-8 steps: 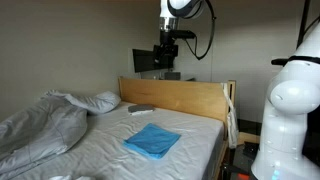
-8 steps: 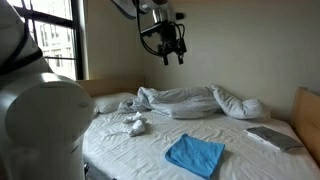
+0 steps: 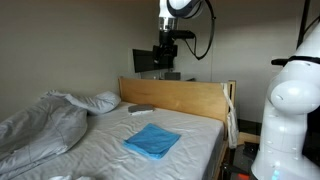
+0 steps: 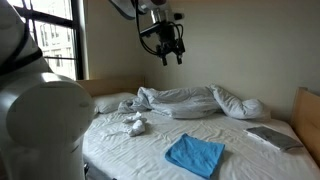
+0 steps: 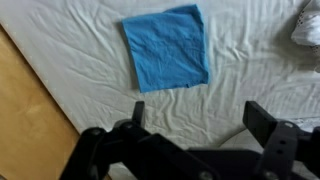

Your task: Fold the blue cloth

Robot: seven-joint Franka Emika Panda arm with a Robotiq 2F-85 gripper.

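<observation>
The blue cloth lies flat and spread out on the white bed sheet; it also shows in an exterior view and in the wrist view. My gripper hangs high above the bed, well clear of the cloth, and shows too in an exterior view. In the wrist view its two black fingers stand wide apart with only bare sheet between them. It is open and empty.
A rumpled grey-white duvet lies along the bed's wall side and a pillow at its head end. A small white crumpled item sits on the sheet. A wooden footboard borders the bed and a grey flat object lies on the bed near it. A white robot body stands close by.
</observation>
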